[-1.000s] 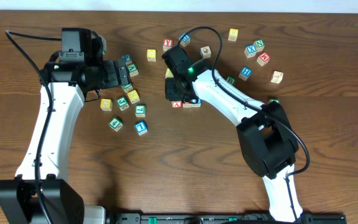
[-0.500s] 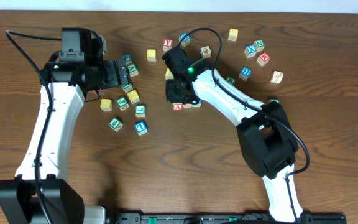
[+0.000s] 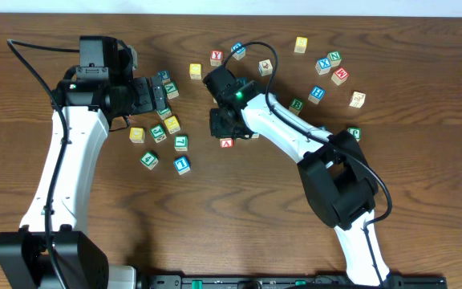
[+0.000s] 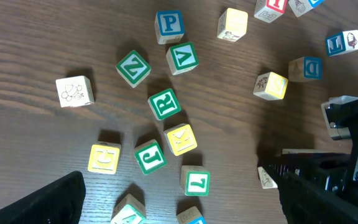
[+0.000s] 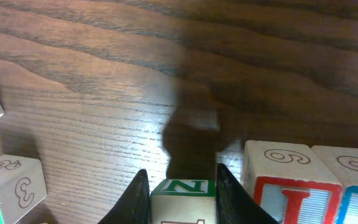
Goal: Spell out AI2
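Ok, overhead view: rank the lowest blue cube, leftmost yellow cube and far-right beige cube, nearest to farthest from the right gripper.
1. lowest blue cube, below-left of the right gripper.
2. leftmost yellow cube, well to its left.
3. far-right beige cube, off to the right.

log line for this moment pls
left gripper open over loose cubes | right gripper shut on A cube | A cube beside I cube | blue-framed cube past I cube

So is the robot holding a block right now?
Yes. The right gripper pinches the A cube by two opposite sides; the left gripper is open, empty.
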You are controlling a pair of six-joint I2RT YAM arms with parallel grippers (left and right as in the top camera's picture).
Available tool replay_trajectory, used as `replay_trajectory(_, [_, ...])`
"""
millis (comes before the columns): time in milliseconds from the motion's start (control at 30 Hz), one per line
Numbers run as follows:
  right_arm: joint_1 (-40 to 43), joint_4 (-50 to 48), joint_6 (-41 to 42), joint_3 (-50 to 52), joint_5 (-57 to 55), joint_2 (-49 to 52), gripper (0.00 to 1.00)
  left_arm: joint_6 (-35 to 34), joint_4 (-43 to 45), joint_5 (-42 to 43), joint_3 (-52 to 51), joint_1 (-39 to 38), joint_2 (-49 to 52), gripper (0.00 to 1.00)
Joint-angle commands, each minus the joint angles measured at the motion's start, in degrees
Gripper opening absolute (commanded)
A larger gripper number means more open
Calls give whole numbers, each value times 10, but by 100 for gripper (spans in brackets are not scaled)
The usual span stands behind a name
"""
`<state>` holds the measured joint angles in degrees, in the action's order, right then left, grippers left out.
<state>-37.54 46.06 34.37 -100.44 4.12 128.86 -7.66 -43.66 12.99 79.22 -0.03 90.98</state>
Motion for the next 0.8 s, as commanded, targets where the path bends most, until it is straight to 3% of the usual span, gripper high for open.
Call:
replay_trajectory(0, [-1, 3, 7, -9, -7, 8, 18, 1, -3, -2, 7, 3, -3, 97])
replay_trajectory(500, [0, -36, 9, -9, -10, 36, 20, 1, -3, -2, 7, 3, -3, 98])
replay_trajectory(767, [5, -52, -4, -11, -21, 36, 29, 1, -3, -2, 7, 3, -3, 98])
